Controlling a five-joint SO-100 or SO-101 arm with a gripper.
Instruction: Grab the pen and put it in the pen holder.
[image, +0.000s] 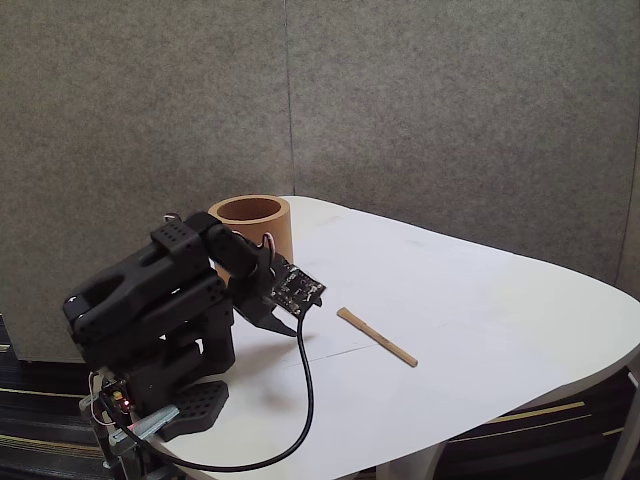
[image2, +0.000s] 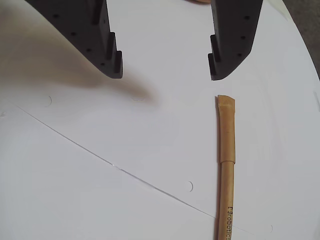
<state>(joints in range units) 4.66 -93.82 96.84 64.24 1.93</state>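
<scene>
The pen (image: 377, 337) is a thin tan stick lying flat on the white table, right of the arm. In the wrist view the pen (image2: 226, 165) runs from just below the right finger down to the bottom edge. The pen holder (image: 251, 226), a wide terracotta cup, stands upright behind the arm at the table's far left. My black gripper (image: 283, 322) hangs low over the table between cup and pen. Seen from the wrist, the gripper (image2: 165, 74) is open and empty, its fingers (image2: 102, 45) wide apart above the pen's near end.
The white table (image: 480, 300) has a rounded edge at right and front. A black cable (image: 300, 410) loops from the gripper down to the arm's base (image: 170, 400). A faint seam line (image2: 115, 167) crosses the tabletop. Grey wall panels stand behind.
</scene>
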